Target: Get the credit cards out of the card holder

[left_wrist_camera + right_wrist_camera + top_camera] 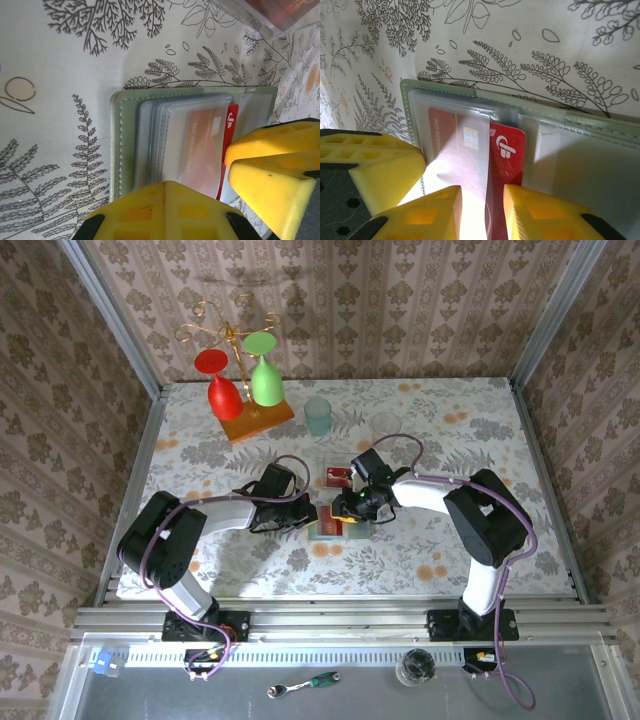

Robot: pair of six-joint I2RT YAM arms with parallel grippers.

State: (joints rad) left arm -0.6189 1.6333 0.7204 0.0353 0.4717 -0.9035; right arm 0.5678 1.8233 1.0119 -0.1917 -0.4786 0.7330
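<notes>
Floral tablecloth (pixel 545 30), red card (pixel 509 150) under right gripper (pixel 481 202)

a red glass (pixel 222 390) and a green glass (pixel 265 377) hang on a gold rack (pixel 262 422), teal cup (pixel 318 416) nearby.

We see the left gripper (pixel 298 512) and right gripper (pixel 347 506) meeting over the card holder (pixel 326 528) mid-table, jaws too small to read. A red credit card (pixel 339 476) lies just behind the holder. Teal cup (pixel 318 416) and glass rack (pixel 245 370) stand at the far side of the floral table (pixel 450 420).
</notes>
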